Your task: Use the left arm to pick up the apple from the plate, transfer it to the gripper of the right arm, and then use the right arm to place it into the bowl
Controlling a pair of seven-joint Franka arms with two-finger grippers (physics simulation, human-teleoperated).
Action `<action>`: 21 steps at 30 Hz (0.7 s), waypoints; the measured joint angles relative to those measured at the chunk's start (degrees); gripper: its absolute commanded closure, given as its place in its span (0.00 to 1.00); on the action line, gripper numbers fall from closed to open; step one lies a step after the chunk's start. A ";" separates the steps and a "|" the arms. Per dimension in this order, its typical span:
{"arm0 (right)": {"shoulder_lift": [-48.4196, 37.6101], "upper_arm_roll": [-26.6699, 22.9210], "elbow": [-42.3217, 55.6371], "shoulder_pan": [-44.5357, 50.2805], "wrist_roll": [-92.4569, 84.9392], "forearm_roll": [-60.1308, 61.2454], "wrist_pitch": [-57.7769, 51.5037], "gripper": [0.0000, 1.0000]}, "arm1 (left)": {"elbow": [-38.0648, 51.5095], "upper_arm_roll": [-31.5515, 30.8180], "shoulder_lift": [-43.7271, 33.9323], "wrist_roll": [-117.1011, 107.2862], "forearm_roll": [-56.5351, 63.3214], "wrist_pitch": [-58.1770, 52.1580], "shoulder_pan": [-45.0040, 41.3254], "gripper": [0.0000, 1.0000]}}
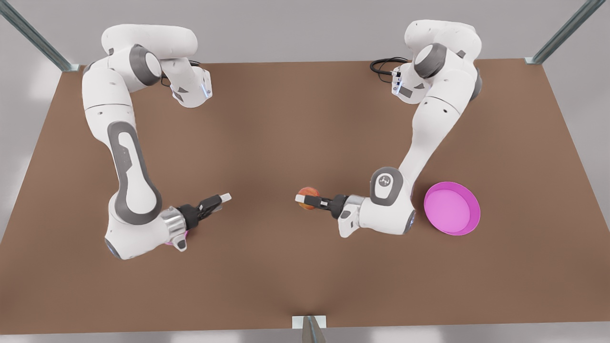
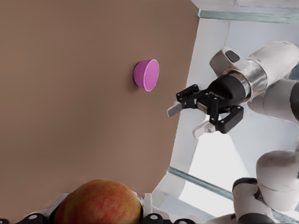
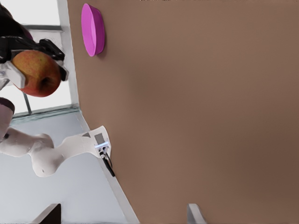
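The red and yellow apple (image 1: 310,196) hangs above the middle of the table, and my left gripper (image 1: 305,199) is shut on it, reaching in from the front view's right. Up close, the apple (image 2: 100,203) sits between that gripper's fingers. My right gripper (image 1: 223,198), the black claw on a silver wrist ring, stands open, pointing at the apple across a gap. From the left wrist it appears as the right gripper (image 2: 187,121) with spread jaws. The magenta plate (image 1: 452,208) lies beside the left arm. The pink bowl (image 2: 146,74) sits beneath the right arm's wrist.
The right wrist view shows the apple (image 3: 37,72) in the left gripper (image 3: 39,70) and the plate (image 3: 92,29) beyond it. Metal frame posts (image 1: 562,33) stand at the table's corners, and a bracket (image 1: 310,324) sits at the near edge.
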 measured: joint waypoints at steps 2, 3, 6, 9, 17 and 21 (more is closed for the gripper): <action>1.87 1.40 -0.19 0.03 -5.16 2.19 1.53 0.00 | 0.34 -0.59 0.55 0.53 -5.06 0.78 -0.11 0.31; 2.36 1.76 -0.39 0.04 -7.86 3.38 2.56 0.00 | 0.39 -0.69 1.09 0.85 -7.28 1.05 -0.12 0.31; 3.71 3.14 -0.26 -0.16 -16.44 7.02 6.56 0.00 | 0.42 -0.77 2.20 1.95 -11.77 1.28 0.14 0.31; 6.55 6.44 0.97 -0.16 -24.37 10.44 10.85 0.00 | 0.50 -0.76 3.00 3.69 -14.49 1.48 0.30 0.31; 9.25 11.98 1.30 -0.10 -41.67 16.35 16.21 0.00 | 0.76 -0.70 4.00 7.75 -16.60 3.61 0.32 0.31; 11.41 14.72 1.27 0.18 -47.95 17.05 17.29 0.00 | 0.85 -0.70 4.18 9.18 -16.79 4.84 0.25 0.31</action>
